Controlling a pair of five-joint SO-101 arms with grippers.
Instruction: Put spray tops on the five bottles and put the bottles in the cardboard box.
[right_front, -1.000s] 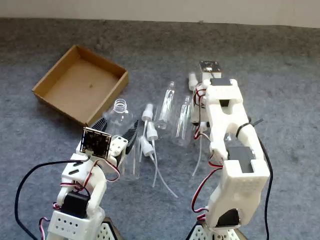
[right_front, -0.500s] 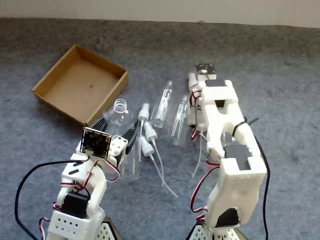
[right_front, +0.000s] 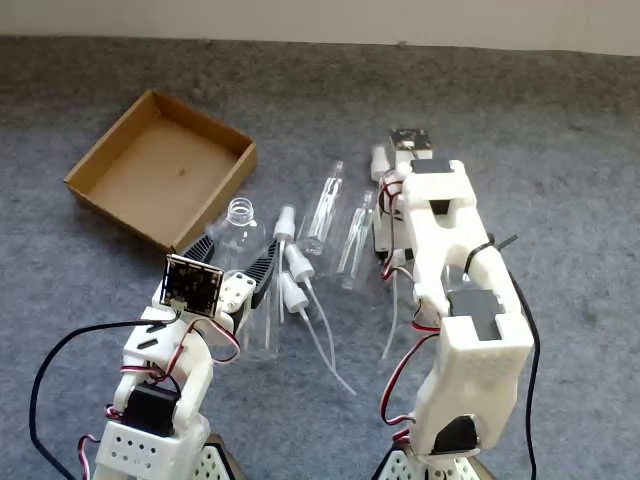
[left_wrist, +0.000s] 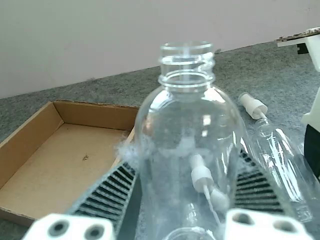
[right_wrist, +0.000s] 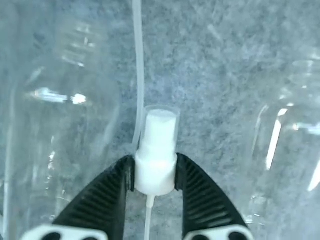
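My left gripper is shut on an upright clear bottle with an open neck, which stands in front of the cardboard box in the high view. My right gripper is shut on a white spray top, its tube trailing over the grey carpet. Clear bottles lie on either side of it. Two bottles lie between the arms. Three loose spray tops lie beside the held bottle, and another spray top lies by the right arm.
The open cardboard box sits at the far left, with nothing inside. Thin white tubes trail from the spray tops toward the arm bases. Grey carpet stretches beyond the box and to the right of the right arm.
The right arm has shifted slightly left, and the two lying bottles slid left with it. The left arm and its bottle have stayed put.
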